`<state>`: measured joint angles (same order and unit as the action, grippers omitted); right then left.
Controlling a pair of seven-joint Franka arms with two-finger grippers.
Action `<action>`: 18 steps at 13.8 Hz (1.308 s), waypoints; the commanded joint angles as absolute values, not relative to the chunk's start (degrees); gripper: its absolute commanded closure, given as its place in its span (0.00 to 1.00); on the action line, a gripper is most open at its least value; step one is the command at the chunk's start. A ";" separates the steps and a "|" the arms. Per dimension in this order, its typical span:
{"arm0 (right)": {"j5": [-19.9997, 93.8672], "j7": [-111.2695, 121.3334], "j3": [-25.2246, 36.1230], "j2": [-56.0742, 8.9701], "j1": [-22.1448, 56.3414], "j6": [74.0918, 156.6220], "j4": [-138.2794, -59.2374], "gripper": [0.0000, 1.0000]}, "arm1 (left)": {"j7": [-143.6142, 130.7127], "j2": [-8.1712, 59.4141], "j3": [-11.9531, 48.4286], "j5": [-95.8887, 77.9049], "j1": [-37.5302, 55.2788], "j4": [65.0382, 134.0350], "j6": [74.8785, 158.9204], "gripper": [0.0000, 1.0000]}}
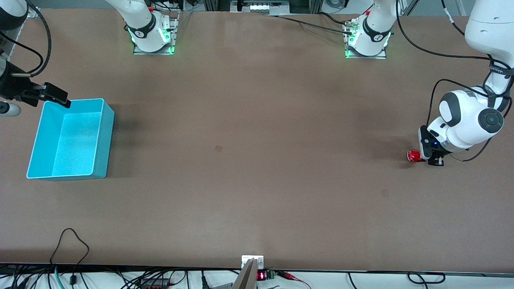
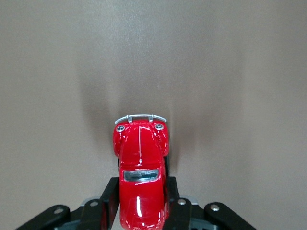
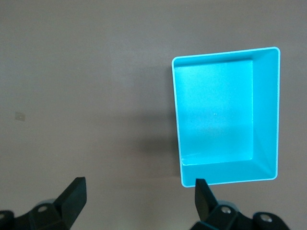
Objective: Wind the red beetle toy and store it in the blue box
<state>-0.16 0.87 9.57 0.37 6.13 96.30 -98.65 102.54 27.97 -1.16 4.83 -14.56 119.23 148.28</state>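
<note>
The brown table (image 1: 257,140) is wide. The left gripper (image 1: 426,154) is down at the table, squeezing the red beetle toy (image 1: 413,155), well apart from the blue box (image 1: 102,136). The right gripper (image 1: 54,95) waits wide open above the box.

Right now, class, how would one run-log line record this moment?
left gripper: shut on red beetle toy, at table | right gripper: open, waiting over blue box corner | box: nothing inside

Left gripper (image 1: 426,157) low, jaws clamped; right gripper (image 3: 139,201) raised, jaws wide.
</note>
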 commanded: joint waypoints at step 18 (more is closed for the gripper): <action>-0.09 1.23 9.40 -0.18 5.98 96.94 -98.00 0.00 | 73.24 12.57 5.45 4.92 -14.94 105.13 105.58 0.00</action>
<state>-0.16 0.86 9.50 -0.29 6.15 96.56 -98.38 76.79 12.15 4.77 4.70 -14.70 109.02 110.44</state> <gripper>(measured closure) 0.000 0.000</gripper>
